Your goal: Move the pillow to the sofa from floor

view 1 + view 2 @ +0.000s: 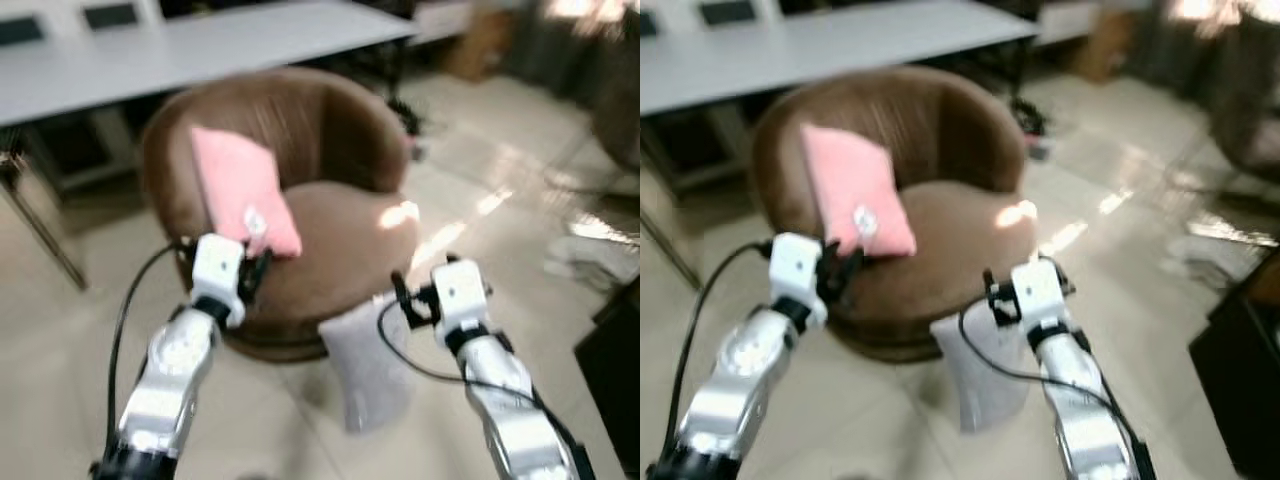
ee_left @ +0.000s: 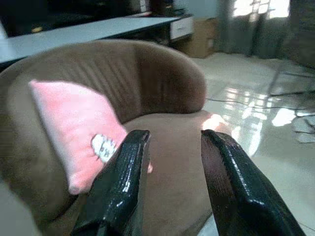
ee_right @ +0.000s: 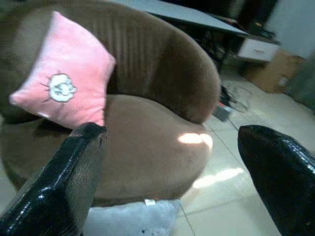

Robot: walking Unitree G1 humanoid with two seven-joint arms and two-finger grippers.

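The pale grey fabric pillow (image 1: 368,362) is on the cream tiled floor (image 1: 60,340), propped on edge against the front base of the round brown upholstered tub sofa (image 1: 340,130), at about 5 o'clock from the seat centre. It leans on the sofa and so stands up, not flat; you should judge it soft and likely to sag when lifted by one corner. It has not yet been gripped, so the task is at the approach stage.

Your right gripper (image 3: 172,167) hovers just above the upper edge of the grey pillow, apart from it, jaws wide; the right wrist view looks across the seat with the pillow's top edge low between the fingers. That spread suits a thick, yielding cushion.

Your left gripper (image 2: 170,162) is raised at the sofa's front rim near 8 o'clock, jaws parted to a moderate gap and holding nothing. It points toward the pink square cushion with a white emblem (image 1: 240,190), which leans against the backrest at 10 o'clock.

The open seat area lies from 12 to 4 o'clock, a fair landing place in my judgement. Behind the sofa stands a long white tabletop (image 1: 220,40). Both eye views are blurred, so fine contact cannot be confirmed.
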